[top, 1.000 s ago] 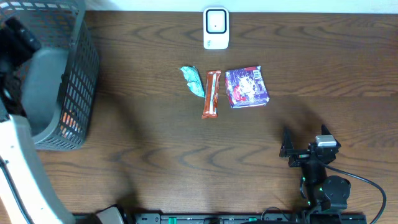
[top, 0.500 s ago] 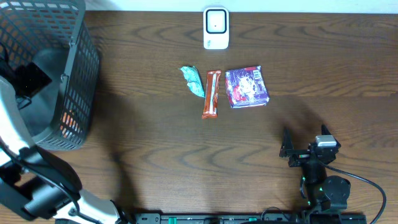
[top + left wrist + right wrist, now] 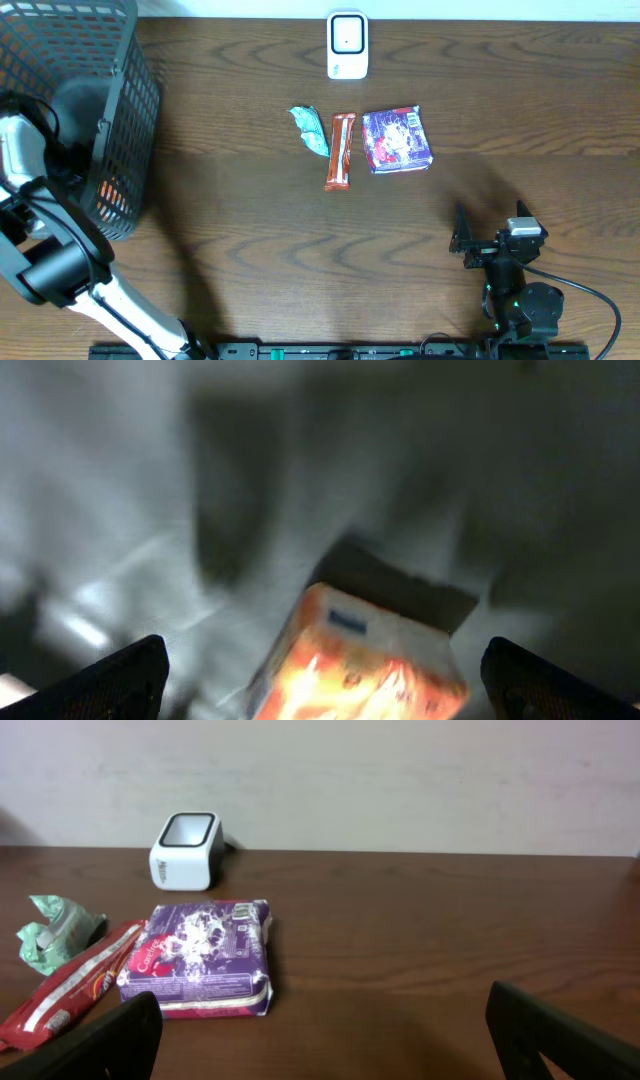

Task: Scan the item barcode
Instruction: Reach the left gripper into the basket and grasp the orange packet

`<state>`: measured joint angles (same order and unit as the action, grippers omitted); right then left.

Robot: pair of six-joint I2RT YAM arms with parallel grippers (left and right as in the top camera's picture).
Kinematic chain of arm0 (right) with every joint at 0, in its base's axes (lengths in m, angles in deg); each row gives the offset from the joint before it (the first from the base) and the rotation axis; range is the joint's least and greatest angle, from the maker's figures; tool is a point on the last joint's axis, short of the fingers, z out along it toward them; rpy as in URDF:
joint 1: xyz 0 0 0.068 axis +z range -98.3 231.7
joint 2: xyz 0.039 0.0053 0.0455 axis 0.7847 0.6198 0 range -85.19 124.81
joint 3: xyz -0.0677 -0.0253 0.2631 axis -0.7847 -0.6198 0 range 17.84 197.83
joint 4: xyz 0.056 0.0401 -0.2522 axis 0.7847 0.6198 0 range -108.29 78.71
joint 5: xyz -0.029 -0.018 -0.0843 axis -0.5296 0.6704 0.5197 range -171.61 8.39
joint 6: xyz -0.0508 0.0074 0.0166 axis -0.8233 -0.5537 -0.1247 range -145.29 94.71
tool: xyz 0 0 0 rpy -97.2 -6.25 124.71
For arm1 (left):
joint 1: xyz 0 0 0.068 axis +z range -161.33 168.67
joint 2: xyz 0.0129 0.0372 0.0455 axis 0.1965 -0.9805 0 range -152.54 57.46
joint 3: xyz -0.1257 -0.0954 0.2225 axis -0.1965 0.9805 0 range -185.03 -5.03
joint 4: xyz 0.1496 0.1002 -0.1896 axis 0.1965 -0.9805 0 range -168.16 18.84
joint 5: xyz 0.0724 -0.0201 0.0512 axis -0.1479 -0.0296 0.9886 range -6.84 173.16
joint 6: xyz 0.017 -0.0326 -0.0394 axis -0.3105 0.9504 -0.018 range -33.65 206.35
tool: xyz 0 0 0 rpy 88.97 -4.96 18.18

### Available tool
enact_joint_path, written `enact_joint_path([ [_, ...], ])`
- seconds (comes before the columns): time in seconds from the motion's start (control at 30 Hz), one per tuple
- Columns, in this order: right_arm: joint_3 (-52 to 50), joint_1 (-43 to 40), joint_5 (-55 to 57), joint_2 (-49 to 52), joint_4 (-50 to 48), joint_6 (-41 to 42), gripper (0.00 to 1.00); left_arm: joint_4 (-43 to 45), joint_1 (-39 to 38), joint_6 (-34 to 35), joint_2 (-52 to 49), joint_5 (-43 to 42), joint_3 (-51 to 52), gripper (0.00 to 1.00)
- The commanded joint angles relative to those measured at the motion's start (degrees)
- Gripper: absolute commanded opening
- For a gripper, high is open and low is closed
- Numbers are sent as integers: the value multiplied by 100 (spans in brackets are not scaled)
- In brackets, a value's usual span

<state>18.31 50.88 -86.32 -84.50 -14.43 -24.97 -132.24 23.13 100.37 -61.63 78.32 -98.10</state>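
Movement is all on the left: the left arm [image 3: 50, 262] has swung in over the basket [image 3: 132, 110], and the left gripper [image 3: 322, 678], jaws wide and empty, now hangs above a blurred orange pack [image 3: 365, 660] lying inside, so a pick for scanning looks near; the right gripper [image 3: 325, 1038] sits parked, jaws wide, unmoved; scanner [image 3: 347, 45], teal wrapper [image 3: 310, 129], red bar [image 3: 340, 151] and purple packet [image 3: 397, 139] lie as before on the dark wood-grain table [image 3: 250, 230]; a plain pale wall [image 3: 400, 780] stands behind
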Motion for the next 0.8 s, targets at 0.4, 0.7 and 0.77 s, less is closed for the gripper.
enact_joint_path([
  [0.4, -11, 55, -33, -31, 17, -81, 99, 153, 13, 85, -179, -535, 522, 23],
  [0.7, -11, 52, -33, -31, 17, -81, 99, -260, 76, -192, 219, -525, -420, 7],
  [0.77, -11, 52, -33, -31, 17, -81, 99, -295, 76, -190, 472, -525, -859, 7],
])
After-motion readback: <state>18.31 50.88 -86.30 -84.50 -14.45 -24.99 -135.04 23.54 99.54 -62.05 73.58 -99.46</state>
